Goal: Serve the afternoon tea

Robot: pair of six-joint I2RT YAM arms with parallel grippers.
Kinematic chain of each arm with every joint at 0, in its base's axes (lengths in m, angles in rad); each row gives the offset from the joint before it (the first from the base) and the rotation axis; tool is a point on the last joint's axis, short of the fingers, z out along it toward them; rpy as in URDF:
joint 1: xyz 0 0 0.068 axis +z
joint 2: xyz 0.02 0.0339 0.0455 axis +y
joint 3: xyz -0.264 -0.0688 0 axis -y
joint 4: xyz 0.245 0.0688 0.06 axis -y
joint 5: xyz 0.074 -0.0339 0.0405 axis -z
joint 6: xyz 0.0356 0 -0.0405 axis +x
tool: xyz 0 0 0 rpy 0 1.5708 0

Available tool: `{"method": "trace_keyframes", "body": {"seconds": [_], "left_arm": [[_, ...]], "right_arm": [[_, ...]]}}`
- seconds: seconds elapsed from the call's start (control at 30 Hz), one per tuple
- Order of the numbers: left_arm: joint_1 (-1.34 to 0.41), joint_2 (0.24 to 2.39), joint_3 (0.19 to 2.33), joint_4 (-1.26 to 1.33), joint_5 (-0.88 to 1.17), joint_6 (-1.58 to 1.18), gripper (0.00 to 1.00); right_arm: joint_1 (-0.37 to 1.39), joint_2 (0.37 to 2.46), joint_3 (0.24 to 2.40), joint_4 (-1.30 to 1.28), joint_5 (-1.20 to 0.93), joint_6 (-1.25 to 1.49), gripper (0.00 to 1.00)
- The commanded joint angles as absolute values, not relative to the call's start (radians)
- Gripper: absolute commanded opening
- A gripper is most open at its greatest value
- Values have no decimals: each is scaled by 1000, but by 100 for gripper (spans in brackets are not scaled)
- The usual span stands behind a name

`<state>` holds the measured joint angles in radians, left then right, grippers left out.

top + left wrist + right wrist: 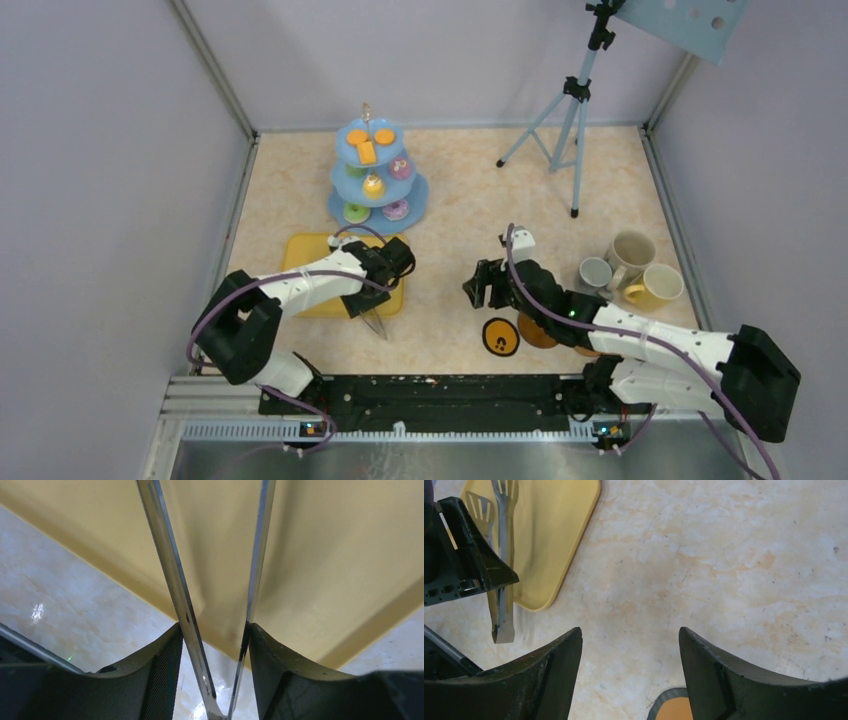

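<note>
Tongs (pixel 170 580) between the fingers (pixel 150 680) of the left end effector (pixel 214 647), directly above the yellow tray (pixel 300 252), both metal blades touching the inner pads. A grasp, then, but a light one, judging by the gap between the blades. Probably held so to keep the blades sprung apart. Cannot tell whether the tongs hang clear of the tray or rest on it. Hinge end poking past the tray's near edge, over bare worktop (pixel 470 190). Just beyond the tray's far right corner, the light-blue three-tier stand (pixel 415 195), loaded with toy pastries (pixel 367 150): orange on top, purple, yellow and green lower down. Pastry step seemingly still to come, hence perhaps the tongs in hand. Right of the tray and well apart from it, the right end effector (pixel 629 632), released, fingers wide with nothing between them, low over bare worktop and presumably poised for a coaster. Further right of the tray, three round coasters (pixel 500 336), one dark-rimmed and in plain sight, the others half hidden under the right arm. Farthest right of the tray, three mugs (pixel 632 250), grey, cream and yellow, bunched close together. None on a coaster yet, likely part of the remaining work.
</note>
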<state>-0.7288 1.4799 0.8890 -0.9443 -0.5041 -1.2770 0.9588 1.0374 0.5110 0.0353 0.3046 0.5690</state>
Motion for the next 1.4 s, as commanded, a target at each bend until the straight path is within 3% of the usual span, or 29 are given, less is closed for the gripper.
{"method": "trace_keyframes", "body": {"seconds": [0.0, 0.3, 0.5, 0.73, 0.97, 1.37], "left_arm": [[-742, 1470, 849, -833, -480, -1303, 57], [-743, 1443, 880, -811, -459, -1227, 85], [-742, 1337, 919, -810, -438, -1147, 98], [-741, 1134, 956, -765, -429, -951, 99], [-740, 839, 989, -518, -450, -590, 99], [-741, 867, 1230, -414, -503, -278, 99]], "right_arm": [[951, 972, 468, -30, 348, 595, 70], [953, 968, 533, -320, 416, 669, 71], [991, 1037, 616, -507, 341, 723, 72], [1157, 1156, 626, -610, 281, 863, 75], [1271, 1245, 643, -683, 342, 980, 77], [1287, 1263, 560, -623, 455, 1125, 73]]}}
